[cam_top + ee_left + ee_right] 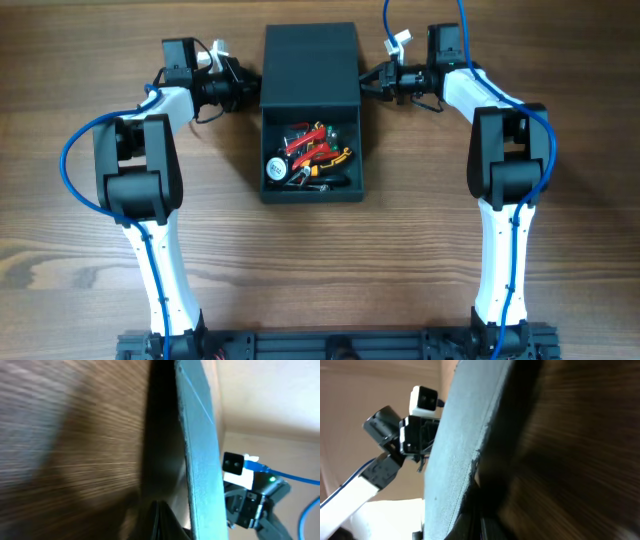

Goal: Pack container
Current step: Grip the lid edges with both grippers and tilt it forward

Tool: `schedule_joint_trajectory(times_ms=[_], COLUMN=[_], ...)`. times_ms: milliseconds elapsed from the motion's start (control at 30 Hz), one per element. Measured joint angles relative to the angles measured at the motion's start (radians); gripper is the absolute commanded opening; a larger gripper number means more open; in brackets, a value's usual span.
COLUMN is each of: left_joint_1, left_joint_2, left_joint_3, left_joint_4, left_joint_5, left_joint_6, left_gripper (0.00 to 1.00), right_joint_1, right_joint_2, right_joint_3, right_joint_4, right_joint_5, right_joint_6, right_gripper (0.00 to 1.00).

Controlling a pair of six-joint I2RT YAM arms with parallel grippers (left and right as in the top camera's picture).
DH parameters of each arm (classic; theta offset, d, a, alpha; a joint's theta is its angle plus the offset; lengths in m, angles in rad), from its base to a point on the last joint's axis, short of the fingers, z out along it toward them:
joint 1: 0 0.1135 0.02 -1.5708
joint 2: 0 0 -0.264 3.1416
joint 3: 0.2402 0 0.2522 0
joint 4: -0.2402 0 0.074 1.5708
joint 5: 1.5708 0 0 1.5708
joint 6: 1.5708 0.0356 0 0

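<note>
**Overhead.** The container (311, 194) sits at the far middle of the surface (320, 270). Its lid (310, 60) is swung up and back, so the box is open. Hand tools (310, 155) with red and orange grips lie inside, beside a round white item. The left gripper (247, 90) and right gripper (372, 80) meet the lid's two side edges from opposite sides. Judgement: this placement steadies the lid from both sides so it can be swung on its hinge. Both grippers are drawn fully narrow. Whether either pinches the lid edge or only presses on it cannot be told.

**Left wrist.** The lid (200, 460) crosses the right half of the frame as a narrow strip, edge-on and steeply tilted, above blurred surface (65, 450). The right arm's wrist (250, 495) and a blue cable (295, 477) show beyond. The contact point is too dark to read.

**Right wrist.** This mirrors it: the lid (460, 450) close, the left arm's wrist (410, 430) behind.

**Obstructions.** Nothing stands around the box. Judgement: tool handles lying high could foul the lid as it closes.
</note>
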State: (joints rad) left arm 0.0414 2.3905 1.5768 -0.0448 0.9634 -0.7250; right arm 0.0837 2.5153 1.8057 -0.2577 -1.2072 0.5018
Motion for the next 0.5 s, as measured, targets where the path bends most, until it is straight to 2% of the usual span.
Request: schedule_joint_trajectory(times_ms=[200, 500], left_joint_1=[-0.002, -0.018], left_joint_2=[0.002, 0.001], left_joint_3=[0.026, 0.034], left_joint_4=[0.003, -0.003], left_joint_5=[0.072, 0.082], left_joint_6=[-0.044, -0.049], left_gripper=[0.04, 0.04], right_joint_1=[0.0, 0.0], right_joint_2=[0.0, 0.0], right_joint_3=[0.0, 0.0], right_joint_4=[0.035, -0.013], right_joint_5=[-0.061, -0.088], right_joint_6=[0.012, 0.051], right_gripper=[0.04, 0.04])
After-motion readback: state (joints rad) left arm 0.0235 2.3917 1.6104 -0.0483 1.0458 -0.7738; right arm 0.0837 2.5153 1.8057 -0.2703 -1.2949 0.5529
